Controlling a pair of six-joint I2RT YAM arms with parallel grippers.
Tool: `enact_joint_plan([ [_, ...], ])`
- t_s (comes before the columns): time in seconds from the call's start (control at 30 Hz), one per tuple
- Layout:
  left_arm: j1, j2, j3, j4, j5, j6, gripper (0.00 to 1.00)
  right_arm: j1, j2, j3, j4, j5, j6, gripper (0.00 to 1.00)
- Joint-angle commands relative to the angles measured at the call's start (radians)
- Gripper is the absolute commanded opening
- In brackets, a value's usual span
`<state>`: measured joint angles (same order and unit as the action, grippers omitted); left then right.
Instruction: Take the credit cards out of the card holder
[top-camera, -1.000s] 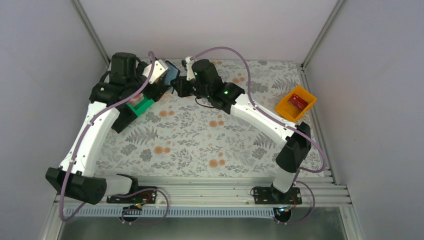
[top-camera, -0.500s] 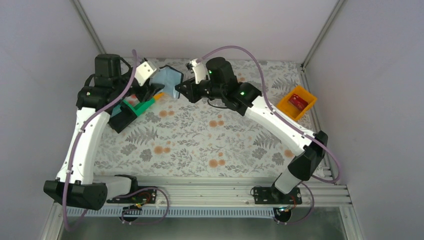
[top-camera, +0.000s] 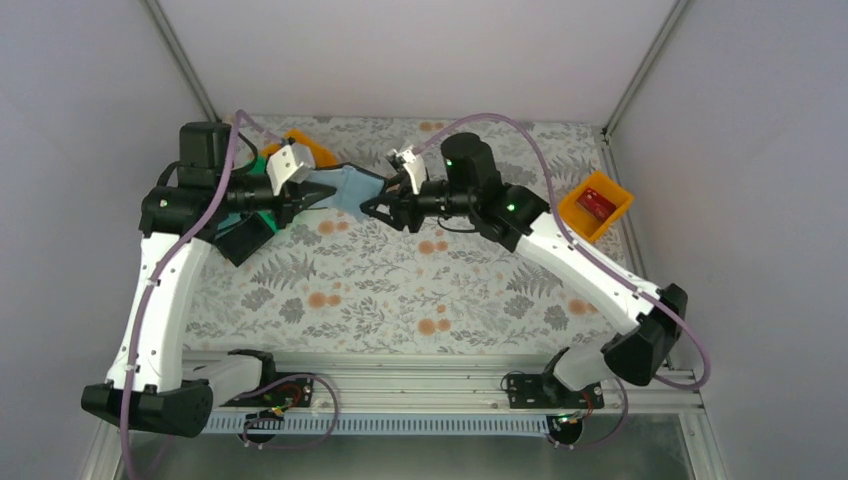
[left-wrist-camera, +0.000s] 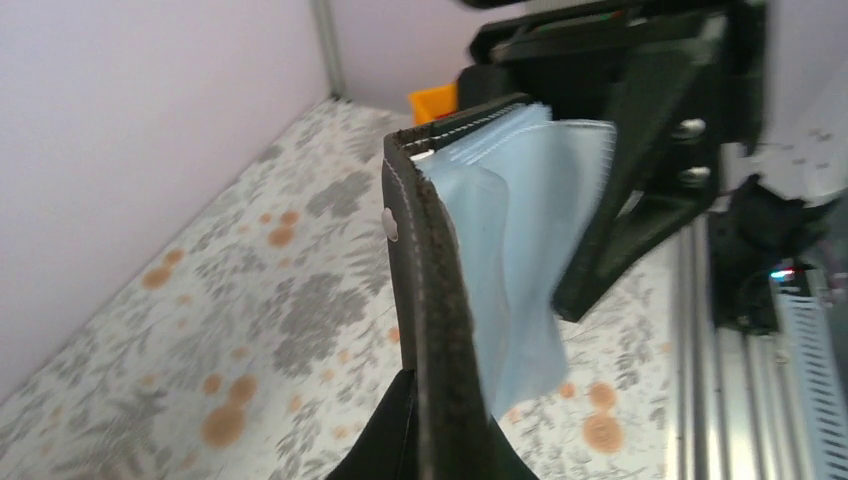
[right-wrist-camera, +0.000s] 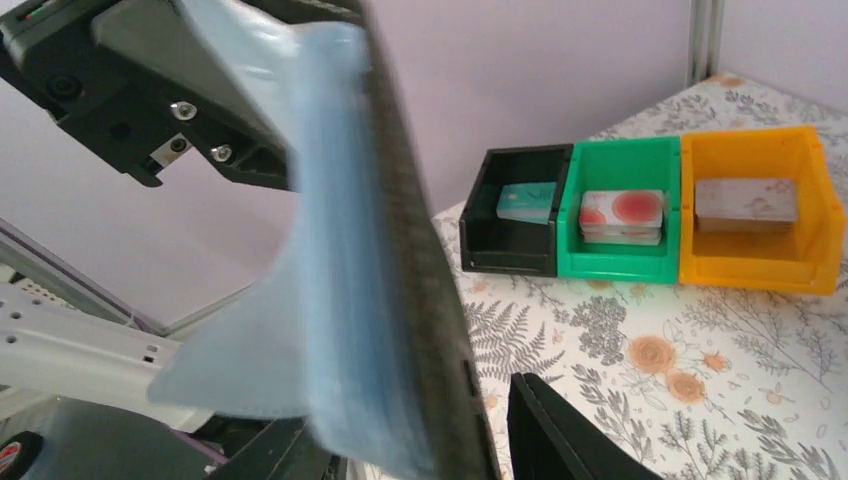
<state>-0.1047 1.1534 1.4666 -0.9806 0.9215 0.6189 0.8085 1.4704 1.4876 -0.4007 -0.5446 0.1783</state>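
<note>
The card holder (top-camera: 348, 189), black outside and grey-blue inside, hangs open in the air above the back middle of the table. My left gripper (top-camera: 316, 193) is shut on its left edge; in the left wrist view its fingers pinch the black cover (left-wrist-camera: 432, 300) from below. My right gripper (top-camera: 378, 211) is at the holder's right edge, and its jaws stand apart around the black cover (right-wrist-camera: 415, 270), with a gap showing beside one finger (right-wrist-camera: 545, 430). A teal credit card (right-wrist-camera: 527, 200) lies in a black bin. A red card (top-camera: 597, 203) lies in the right-hand orange bin.
A black bin (right-wrist-camera: 515, 215), a green bin (right-wrist-camera: 620, 215) and an orange bin (right-wrist-camera: 760, 215) stand in a row at the back left, each with a card in it. Another orange bin (top-camera: 594, 207) sits at the back right. Grey walls close in the table.
My left gripper has shut on the card holder. Both arms carried it from the back left toward the middle. The right gripper's jaws have come apart.
</note>
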Motion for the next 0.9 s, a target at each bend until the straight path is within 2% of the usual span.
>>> enact_joint_plan([
  [0.0,0.009,-0.038,0.063,-0.068,0.256,0.063,0.02,-0.026,-0.079,-0.074,0.13,-0.072,-0.045,0.44],
  [0.03,0.011,-0.036,0.08,-0.072,0.275,0.056,0.02,-0.033,-0.093,-0.094,0.144,-0.088,-0.053,0.46],
  [0.17,0.024,-0.031,0.113,-0.073,0.314,0.021,0.02,-0.045,-0.182,-0.176,0.195,-0.147,-0.124,0.64],
  [0.23,0.028,-0.035,0.108,-0.098,0.337,0.061,0.03,-0.047,-0.219,-0.187,0.18,-0.173,-0.175,0.72],
  [0.33,0.03,-0.043,0.094,-0.105,0.353,0.076,0.02,-0.053,-0.254,-0.183,0.17,-0.174,-0.211,0.73],
  [0.5,0.047,-0.034,0.076,-0.055,0.416,0.009,0.02,-0.055,-0.211,-0.138,0.207,-0.187,-0.159,0.64],
  [0.7,0.06,-0.032,0.042,0.005,0.4,-0.054,0.02,-0.046,-0.174,-0.149,0.288,-0.236,-0.107,0.64],
  [0.73,0.06,-0.033,0.034,0.002,0.406,-0.049,0.02,-0.045,-0.171,-0.148,0.297,-0.224,-0.096,0.61],
  [0.8,0.06,-0.036,0.022,-0.015,0.429,-0.018,0.02,-0.043,-0.162,-0.141,0.313,-0.184,-0.077,0.48],
  [0.87,0.06,-0.04,0.017,-0.018,0.433,-0.012,0.02,-0.042,-0.154,-0.137,0.33,-0.162,-0.058,0.39],
])
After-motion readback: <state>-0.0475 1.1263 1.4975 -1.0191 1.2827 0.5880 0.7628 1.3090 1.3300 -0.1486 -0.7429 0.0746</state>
